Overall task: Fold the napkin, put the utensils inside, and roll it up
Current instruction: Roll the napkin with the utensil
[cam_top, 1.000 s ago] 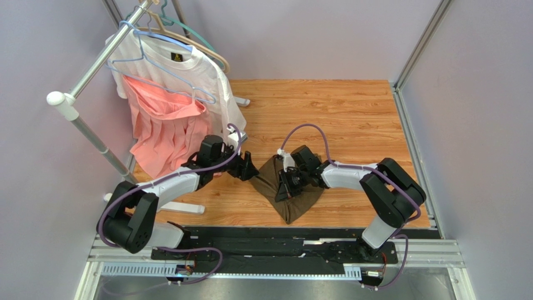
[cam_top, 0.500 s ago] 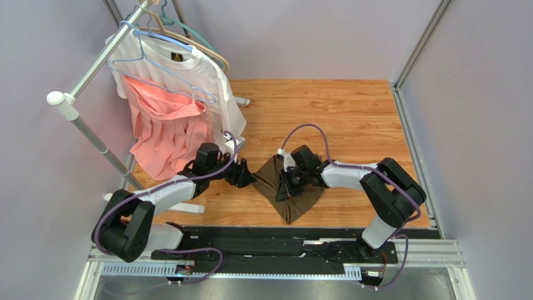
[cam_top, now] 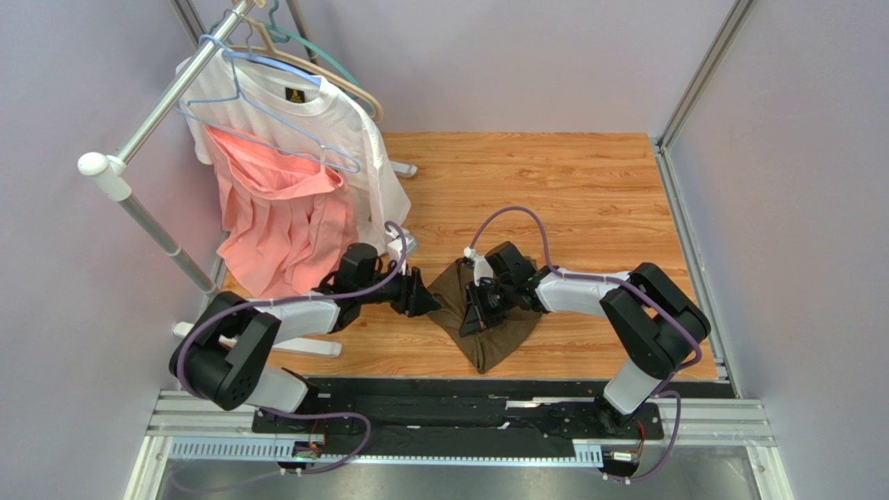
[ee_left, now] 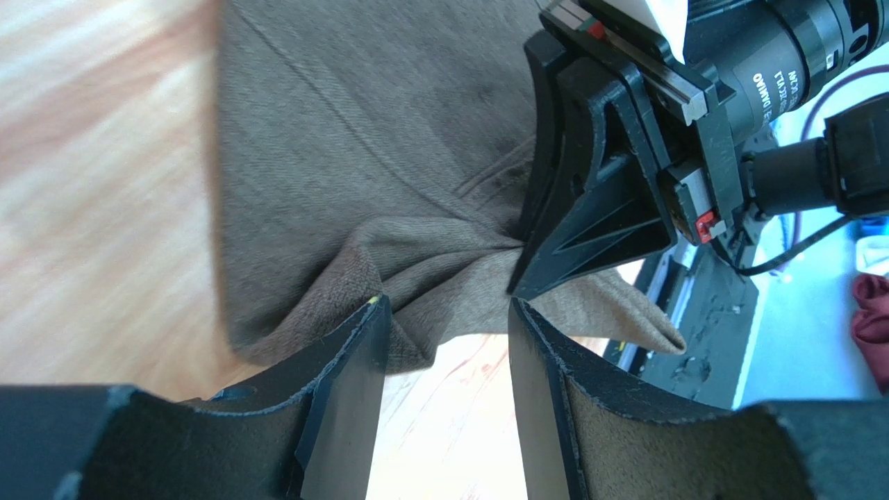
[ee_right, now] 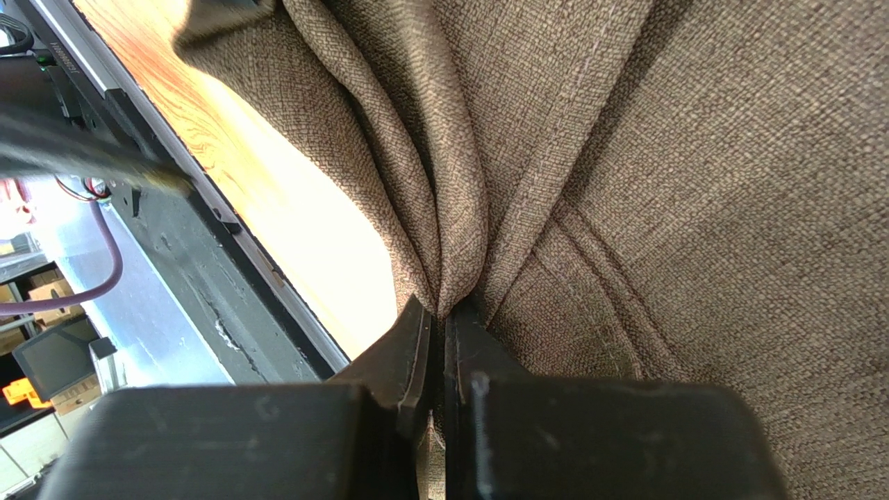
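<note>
Napkin (cam_top: 499, 335) pinched by right end effector (ee_right: 440, 328), left end effector (ee_left: 447, 313) straddling edge

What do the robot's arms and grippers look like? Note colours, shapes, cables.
Both the left arm and right arm have white shells between chunky black joints, each trailed by a looping purple cable. The left gripper and right gripper are black, with two tapering, wedge-shaped fingers.

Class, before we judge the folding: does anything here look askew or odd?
The napkin is not lying flat. The right pincer pinches it into a raised ridge with creases fanning out, and the left pincer stands open around a bunched edge.
</note>
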Action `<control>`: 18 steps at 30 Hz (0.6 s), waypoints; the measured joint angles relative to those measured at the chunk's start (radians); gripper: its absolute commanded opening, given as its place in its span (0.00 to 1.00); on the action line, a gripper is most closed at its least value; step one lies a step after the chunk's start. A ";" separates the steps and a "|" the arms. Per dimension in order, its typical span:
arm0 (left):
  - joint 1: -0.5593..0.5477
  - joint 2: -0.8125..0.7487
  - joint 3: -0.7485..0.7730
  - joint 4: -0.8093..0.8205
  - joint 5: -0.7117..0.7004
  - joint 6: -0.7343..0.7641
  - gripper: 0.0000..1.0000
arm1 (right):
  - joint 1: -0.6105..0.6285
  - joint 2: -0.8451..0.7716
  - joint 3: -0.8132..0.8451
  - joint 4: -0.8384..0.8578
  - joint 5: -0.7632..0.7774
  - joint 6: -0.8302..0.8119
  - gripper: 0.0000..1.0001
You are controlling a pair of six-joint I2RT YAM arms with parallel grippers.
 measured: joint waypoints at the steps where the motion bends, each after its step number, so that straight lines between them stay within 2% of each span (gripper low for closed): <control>1: -0.007 0.010 0.000 0.012 0.000 -0.008 0.54 | 0.000 0.000 0.000 0.000 0.000 0.001 0.00; 7: -0.022 0.000 -0.002 0.043 -0.021 -0.045 0.58 | 0.000 0.000 0.000 -0.001 0.001 0.008 0.00; 13: -0.022 -0.247 0.003 -0.067 -0.103 -0.023 0.57 | -0.002 0.000 -0.001 -0.002 0.001 0.013 0.00; 18: -0.028 -0.266 0.005 -0.163 -0.108 -0.018 0.57 | -0.002 0.001 0.001 -0.005 0.001 0.015 0.00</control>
